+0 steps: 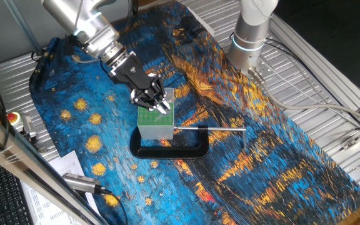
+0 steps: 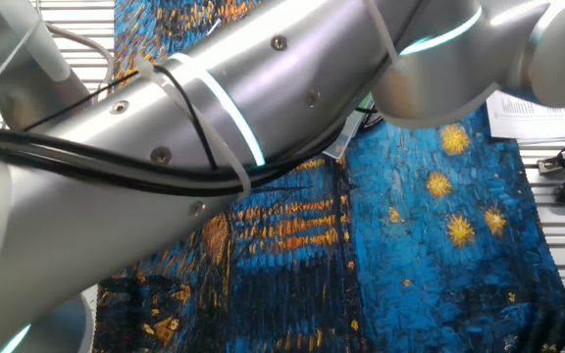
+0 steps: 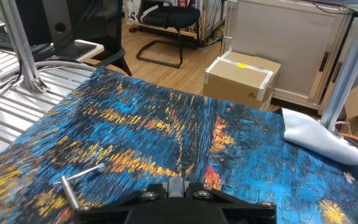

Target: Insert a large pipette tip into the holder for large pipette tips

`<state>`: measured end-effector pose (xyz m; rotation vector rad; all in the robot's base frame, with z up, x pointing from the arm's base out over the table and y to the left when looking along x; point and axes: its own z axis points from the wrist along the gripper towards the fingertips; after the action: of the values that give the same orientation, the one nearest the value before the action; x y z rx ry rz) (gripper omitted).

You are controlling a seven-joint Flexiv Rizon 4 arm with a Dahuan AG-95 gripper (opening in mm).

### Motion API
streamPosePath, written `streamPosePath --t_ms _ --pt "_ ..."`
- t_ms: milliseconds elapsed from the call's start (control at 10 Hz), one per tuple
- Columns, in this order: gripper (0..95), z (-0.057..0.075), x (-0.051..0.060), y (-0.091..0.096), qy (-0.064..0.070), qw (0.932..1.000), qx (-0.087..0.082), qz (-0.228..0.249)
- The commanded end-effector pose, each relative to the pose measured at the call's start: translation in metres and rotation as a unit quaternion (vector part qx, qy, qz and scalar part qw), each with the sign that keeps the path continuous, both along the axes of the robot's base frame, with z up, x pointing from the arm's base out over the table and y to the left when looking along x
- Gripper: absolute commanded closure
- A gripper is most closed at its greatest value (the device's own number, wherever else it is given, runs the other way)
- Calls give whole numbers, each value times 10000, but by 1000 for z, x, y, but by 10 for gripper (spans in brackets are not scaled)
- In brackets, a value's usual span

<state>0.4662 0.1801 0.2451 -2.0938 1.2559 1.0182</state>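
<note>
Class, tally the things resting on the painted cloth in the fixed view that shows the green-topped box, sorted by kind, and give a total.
Holder with green grid top: 1
Black C-shaped clamp with metal rod: 1
Total: 2
No pipette tip can be made out at the gripper above the holder.

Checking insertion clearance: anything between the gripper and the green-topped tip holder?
Nothing visible: in one fixed view the gripper sits right over the holder's green top, no gap showing. Whether the fingers hold a tip can't be told.
</note>
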Motion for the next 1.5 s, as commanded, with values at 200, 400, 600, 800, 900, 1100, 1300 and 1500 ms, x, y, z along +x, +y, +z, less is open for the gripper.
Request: streamPosePath --t_ms 200,400,600,800,900,1100,1300,1500 --pt "950 -2 -3 -9 -36 10000 24 38" --pt "950 -4 -4 -14 -55 10000 54 52" --pt "760 -5 -4 -15 -71 9999 50 61" --pt "760 -7 -4 -16 -90 9999 23 82" --pt "760 -6 -5 -18 -90 9999 -30 82" --pt "760 -4 -8 -21 -60 9998 -153 60" --pt "760 5 -16 -25 164 9979 -598 -187" --pt "760 21 -24 -19 709 9800 -1555 -1017"
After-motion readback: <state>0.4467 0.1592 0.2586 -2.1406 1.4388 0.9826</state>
